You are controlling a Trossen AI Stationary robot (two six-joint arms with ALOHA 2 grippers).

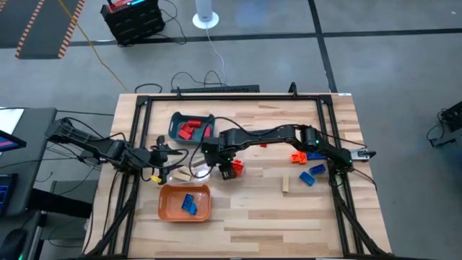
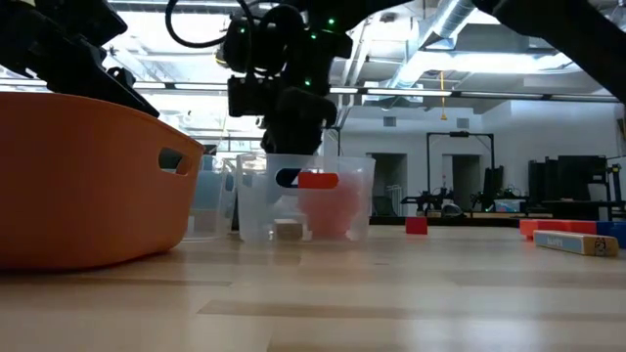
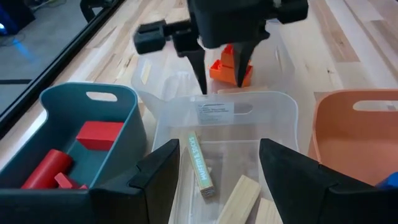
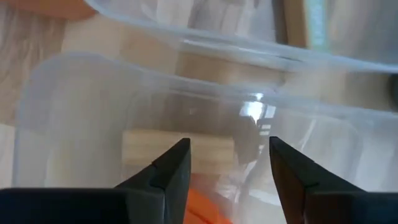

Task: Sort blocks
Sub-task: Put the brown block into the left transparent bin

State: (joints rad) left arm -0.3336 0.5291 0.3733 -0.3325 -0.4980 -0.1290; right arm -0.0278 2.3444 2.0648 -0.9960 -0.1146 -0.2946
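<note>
My right gripper (image 3: 222,78) points down, open, over a clear tray (image 2: 303,200). Orange blocks (image 3: 231,70) show between and behind its fingers. Its wrist view shows a tan block (image 4: 177,152) and a bit of orange (image 4: 205,205) below the gap; nothing sits between the fingers. My left gripper (image 3: 214,177) hangs open above a nearer clear tray (image 3: 273,124) with tan blocks (image 3: 202,165) lying in it. Red blocks (image 3: 96,134) lie in the teal tray (image 3: 87,99), and blue blocks (image 1: 189,204) lie in the orange tray (image 1: 185,211).
Loose blocks lie on the table's right part: orange (image 1: 299,157), three blue (image 1: 312,174), a tan one (image 1: 286,184) and a small red one (image 1: 263,144). The trays crowd together left of centre. Black frame rails (image 1: 328,130) run along the table's sides.
</note>
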